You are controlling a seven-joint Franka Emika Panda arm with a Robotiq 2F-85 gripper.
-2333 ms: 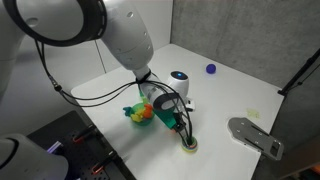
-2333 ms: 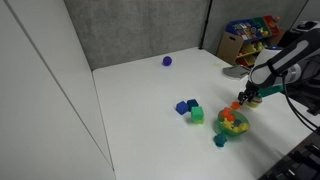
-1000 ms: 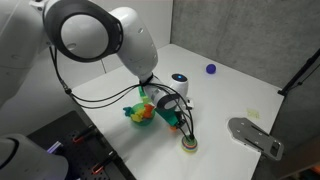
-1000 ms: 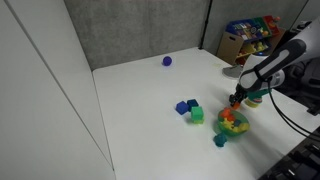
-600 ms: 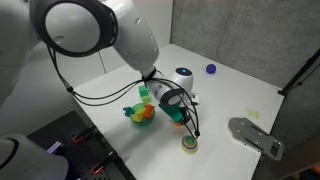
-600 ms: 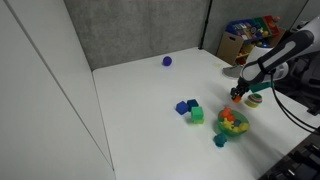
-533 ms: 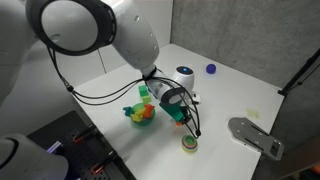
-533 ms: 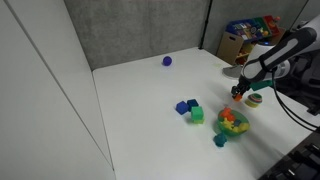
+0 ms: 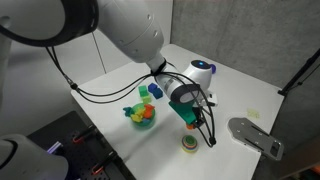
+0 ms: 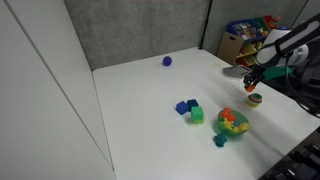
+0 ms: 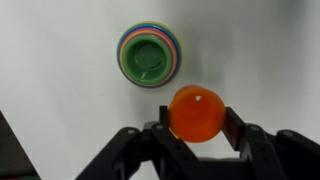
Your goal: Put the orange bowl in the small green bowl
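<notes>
In the wrist view my gripper point(image 11: 197, 120) is shut on the orange bowl point(image 11: 196, 112), which sits between the two black fingers. The small green bowl stands alone on the white table in both exterior views point(image 9: 189, 144) point(image 10: 254, 98); it is also in the wrist view. In both exterior views the gripper point(image 9: 203, 131) point(image 10: 250, 87) hangs raised above the table, close to the green bowl and a little above it. The orange bowl can be made out in the exterior views.
A multicoloured toy pile point(image 9: 143, 113) point(image 10: 232, 122) point(image 11: 151, 55) lies near the green bowl. Blue and green blocks point(image 10: 190, 109) lie beside it. A blue ball point(image 9: 211, 70) point(image 10: 167, 61) sits far back. A grey metal plate point(image 9: 255, 135) lies at the table edge.
The gripper has risen from low beside the toy pile, carrying the orange bowl up and over toward the small green bowl. The green bowl and the pile have not moved.
</notes>
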